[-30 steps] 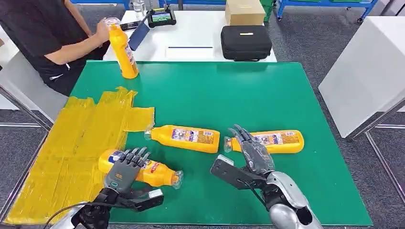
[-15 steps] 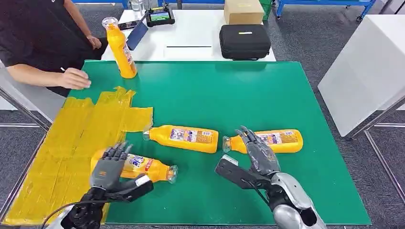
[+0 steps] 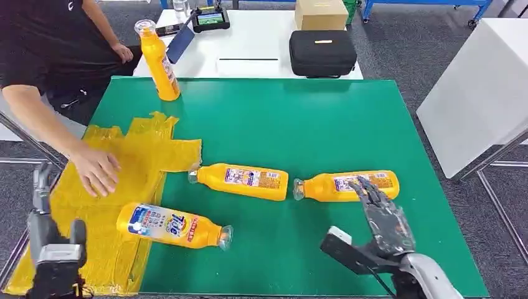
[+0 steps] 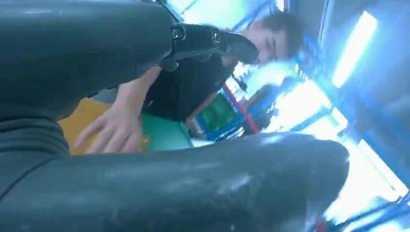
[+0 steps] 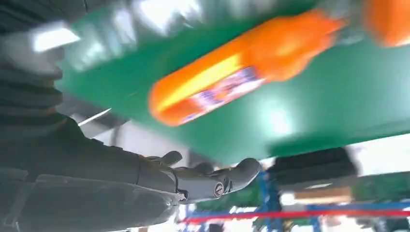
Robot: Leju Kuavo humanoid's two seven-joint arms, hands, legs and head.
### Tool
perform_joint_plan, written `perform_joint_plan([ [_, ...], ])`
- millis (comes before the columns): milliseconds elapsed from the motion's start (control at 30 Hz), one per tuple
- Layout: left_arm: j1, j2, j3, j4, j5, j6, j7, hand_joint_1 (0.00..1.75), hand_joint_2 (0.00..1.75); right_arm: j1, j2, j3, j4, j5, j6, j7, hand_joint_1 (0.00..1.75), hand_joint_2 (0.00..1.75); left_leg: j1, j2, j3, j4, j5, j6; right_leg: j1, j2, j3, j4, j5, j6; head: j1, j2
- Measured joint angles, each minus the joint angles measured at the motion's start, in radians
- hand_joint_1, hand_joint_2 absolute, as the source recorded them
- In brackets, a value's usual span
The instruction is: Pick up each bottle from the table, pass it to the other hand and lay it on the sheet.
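Fingers [image 3: 372,194] of right hand [image 3: 385,219] spread beside lying bottle [image 3: 346,185]

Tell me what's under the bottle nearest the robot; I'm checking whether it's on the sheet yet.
The labelled orange bottle lies on its side, base end over the yellow sheet, capped end over the green mat. The bottle hides exactly where the sheet's edge runs underneath.

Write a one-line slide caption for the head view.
Three bottles lie on the green mat, one partly on the yellow sheet beside a person's hand; the right hand hovers open.
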Motion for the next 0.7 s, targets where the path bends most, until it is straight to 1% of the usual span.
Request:
perform_joint_plan([
  [67,0.026,-0.012,0.026,-0.034,0.018,0.000,-0.011,0.00,0.00,0.053,-0.024,-0.053,-0.047,0.014,0.001,0.000,0.00,1.75,0.000,0.000,-0.001,0.000,-0.001,0.000,-0.001,0.001,0.001,0.000,-0.001,0.002,0.000,0.000],
  [167,0.046,-0.025,0.048,-0.068,0.030,0.000,-0.017,0.00,0.00,0.103,-0.046,-0.098,-0.090,0.029,0.009,0.004,0.00,1.75,0.000,0.002,0.001,0.000,-0.001,0.000,-0.001,0.001,0.001,0.000,-0.001,0.002,0.000,0.000],
  [267,0.058,-0.036,0.055,-0.085,0.069,0.000,-0.018,0.00,0.00,0.168,-0.073,-0.142,-0.124,0.055,0.003,0.034,0.00,1.75,0.000,0.001,0.003,0.000,-0.001,0.000,-0.001,0.000,0.002,0.000,-0.001,0.002,0.000,0.000],
  [400,0.063,-0.049,0.054,-0.107,0.245,-0.026,-0.041,0.00,0.00,0.306,-0.173,-0.227,-0.159,0.033,-0.052,0.076,0.00,1.75,0.000,-0.001,0.002,0.000,-0.001,0.000,-0.001,-0.001,0.003,0.000,-0.001,0.002,0.000,0.000],
  [467,0.063,-0.052,0.053,-0.119,0.315,-0.038,-0.068,0.00,0.00,0.361,-0.215,-0.268,-0.170,0.042,-0.053,0.096,0.00,1.75,0.000,0.002,0.002,0.000,-0.002,0.000,-0.001,0.002,0.003,0.000,-0.001,0.002,0.000,0.000],
  [533,0.064,-0.053,0.053,-0.126,0.348,-0.048,-0.078,0.00,0.00,0.383,-0.240,-0.289,-0.171,0.061,-0.025,0.106,0.00,1.75,0.000,0.003,0.002,0.000,-0.002,0.000,-0.001,0.003,0.003,0.000,-0.001,0.002,0.000,0.000],
  [600,0.066,-0.054,0.053,-0.132,0.393,-0.071,-0.079,0.00,0.00,0.383,-0.250,-0.308,-0.168,0.089,0.018,0.109,0.00,1.75,0.000,0.004,0.003,0.000,-0.002,0.000,-0.001,0.003,0.003,0.000,-0.001,0.002,0.000,0.000],
  [700,0.066,-0.055,0.052,-0.134,0.424,-0.090,-0.075,0.00,0.00,0.341,-0.246,-0.329,-0.141,0.113,0.080,0.092,0.00,1.75,0.000,0.004,0.004,0.000,-0.002,0.000,-0.001,0.003,0.004,-0.001,-0.001,0.002,0.000,0.000],
])
